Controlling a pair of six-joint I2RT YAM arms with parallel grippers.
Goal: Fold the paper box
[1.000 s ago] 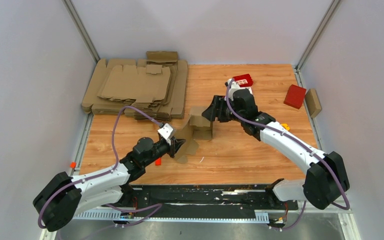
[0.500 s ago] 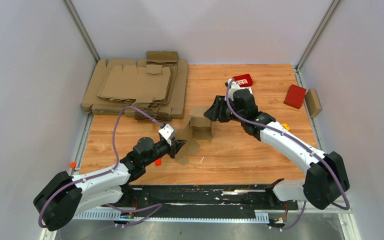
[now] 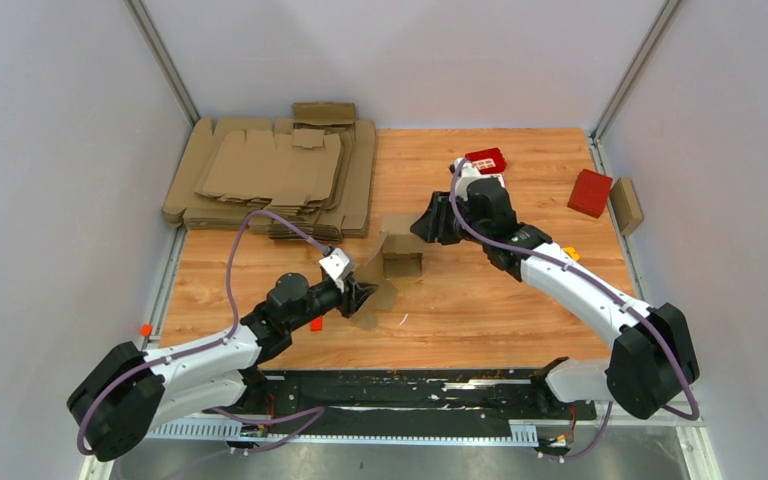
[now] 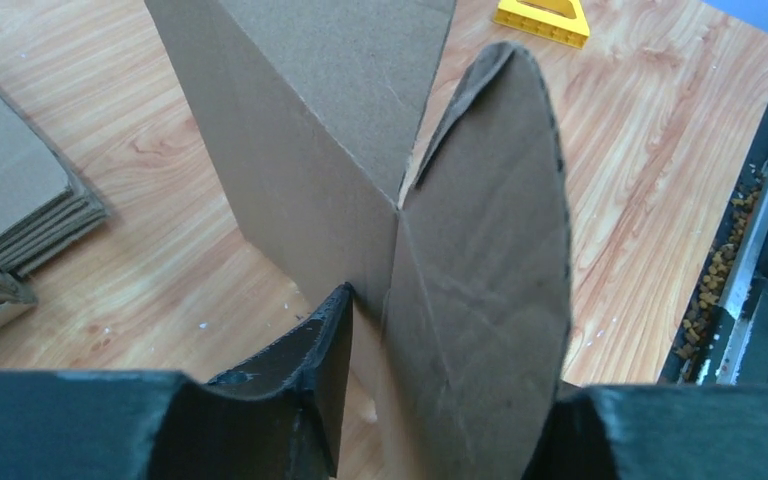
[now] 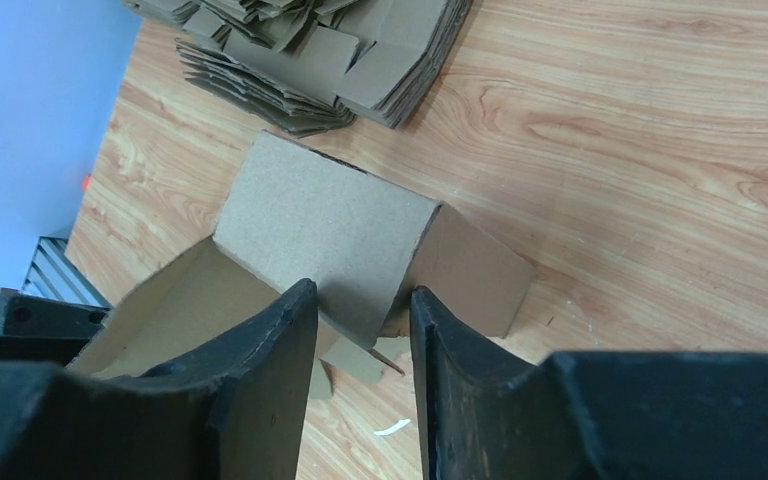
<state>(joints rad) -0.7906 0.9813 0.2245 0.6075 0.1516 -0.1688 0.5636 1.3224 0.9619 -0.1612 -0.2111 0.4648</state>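
Observation:
The paper box [image 3: 390, 262] is a half-folded brown cardboard piece standing mid-table, its flaps sticking out. My left gripper [image 3: 358, 294] is at its near left corner. In the left wrist view a rounded flap [image 4: 485, 270] stands between the fingers [image 4: 300, 375], leaning on the right one, with a gap beside the left one. The left gripper [image 4: 450, 340] is open. My right gripper [image 3: 424, 226] is at the box's far right side. In the right wrist view it [image 5: 362, 290] is open, its tips just short of a folded panel [image 5: 330, 225].
A pile of flat cardboard blanks [image 3: 275, 175] lies at the back left. Two small red boxes [image 3: 486, 160] [image 3: 590, 192] and a brown block [image 3: 626, 205] are at the back right. A yellow piece [image 3: 570, 254] lies under the right arm. Grey walls close three sides.
The left gripper has pushed slightly right against the flap. The box's upright panel has hardly moved. The right gripper has shifted slightly.

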